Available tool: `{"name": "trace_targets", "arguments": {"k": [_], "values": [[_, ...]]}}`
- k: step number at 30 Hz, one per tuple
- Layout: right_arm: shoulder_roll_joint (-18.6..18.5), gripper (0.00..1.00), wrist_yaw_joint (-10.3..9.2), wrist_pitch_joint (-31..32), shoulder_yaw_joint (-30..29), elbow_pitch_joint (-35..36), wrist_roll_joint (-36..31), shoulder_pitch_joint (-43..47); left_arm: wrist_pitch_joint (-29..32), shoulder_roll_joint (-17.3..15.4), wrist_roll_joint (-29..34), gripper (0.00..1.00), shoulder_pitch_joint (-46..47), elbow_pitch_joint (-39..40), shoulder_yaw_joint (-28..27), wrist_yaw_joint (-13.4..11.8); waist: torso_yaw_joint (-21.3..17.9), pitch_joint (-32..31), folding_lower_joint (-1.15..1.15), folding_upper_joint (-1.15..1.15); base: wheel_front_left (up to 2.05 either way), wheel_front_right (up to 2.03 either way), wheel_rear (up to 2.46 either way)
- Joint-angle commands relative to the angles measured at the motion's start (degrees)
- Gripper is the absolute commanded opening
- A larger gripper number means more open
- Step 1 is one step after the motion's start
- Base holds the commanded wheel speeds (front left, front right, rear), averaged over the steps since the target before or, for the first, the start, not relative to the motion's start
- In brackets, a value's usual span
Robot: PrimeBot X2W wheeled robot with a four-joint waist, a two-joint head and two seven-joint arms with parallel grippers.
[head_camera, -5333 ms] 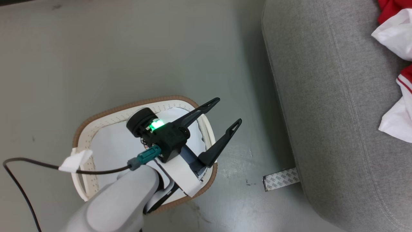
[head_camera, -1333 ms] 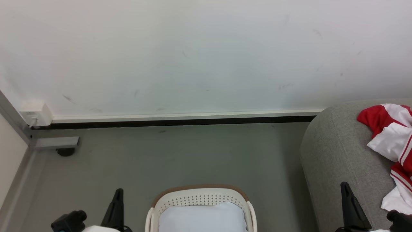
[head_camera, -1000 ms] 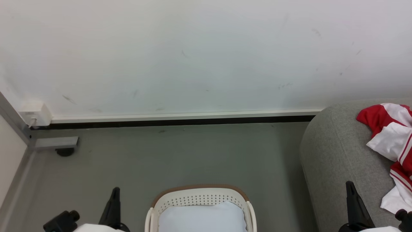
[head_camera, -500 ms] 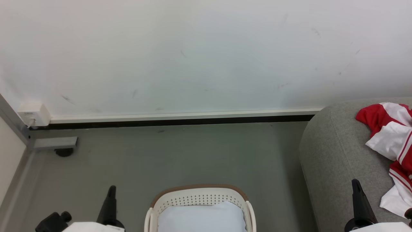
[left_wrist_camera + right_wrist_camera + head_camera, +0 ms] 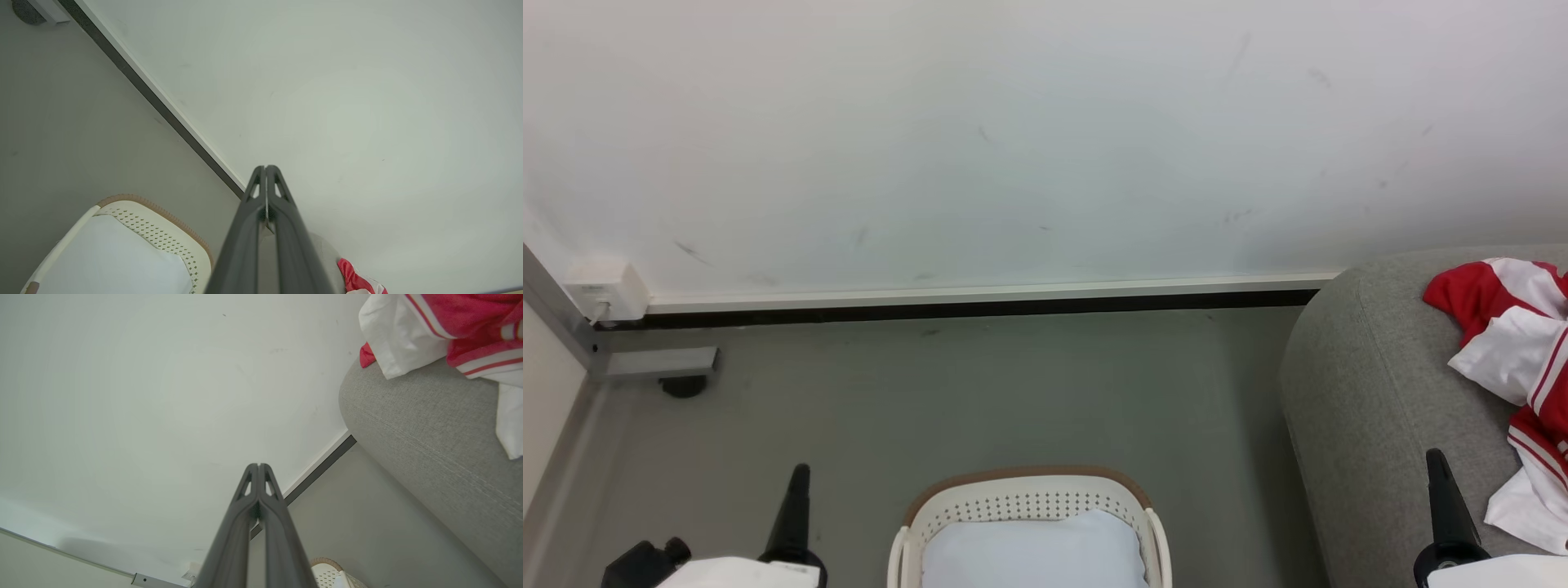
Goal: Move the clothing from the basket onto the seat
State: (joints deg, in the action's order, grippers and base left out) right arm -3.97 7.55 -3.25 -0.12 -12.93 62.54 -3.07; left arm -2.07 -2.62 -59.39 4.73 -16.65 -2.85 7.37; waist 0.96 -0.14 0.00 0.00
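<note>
The red and white clothing [image 5: 1515, 359] lies on the grey seat [image 5: 1372, 400] at the right; the right wrist view has the clothing [image 5: 441, 330] on the seat [image 5: 429, 433] too. The cream basket [image 5: 1029, 506] stands on the floor at the bottom middle, holding just a pale blue-white pad [image 5: 1033, 555]. My left gripper [image 5: 796, 478] rises at the lower left, left of the basket, its fingers pressed together and holding nothing [image 5: 265, 168]. My right gripper [image 5: 1435, 461] stands at the lower right in front of the seat, shut and holding nothing [image 5: 258, 466].
A white wall [image 5: 1013, 139] with a dark skirting strip runs behind the grey floor [image 5: 980, 392]. A wall socket box [image 5: 605, 290] and a grey metal foot [image 5: 658, 363] sit at the far left corner.
The head view has risen from looking down into the basket to facing the wall. Over the last second both grippers have drifted outward and slightly higher in the view, staying shut.
</note>
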Motion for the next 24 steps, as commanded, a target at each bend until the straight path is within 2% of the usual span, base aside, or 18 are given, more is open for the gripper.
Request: {"name": "trace_targets", "arguments": {"k": [1,24], "values": [[-0.5,0.0,-0.05,0.3,-0.4,0.4,1.4,-1.1,0.2,-0.3,-1.8,0.0,1.1,0.7,-0.3,0.1,0.0,0.0,0.0,0.0,0.0,0.0,0.0],[-0.2,0.0,-0.07,3.8,-2.4,-0.2,13.4,-2.1,3.7,-0.4,-14.5,0.0,1.4,1.6,-1.8,0.1,-0.3,0.1,0.0,0.0,0.0,0.0,0.0]]}}
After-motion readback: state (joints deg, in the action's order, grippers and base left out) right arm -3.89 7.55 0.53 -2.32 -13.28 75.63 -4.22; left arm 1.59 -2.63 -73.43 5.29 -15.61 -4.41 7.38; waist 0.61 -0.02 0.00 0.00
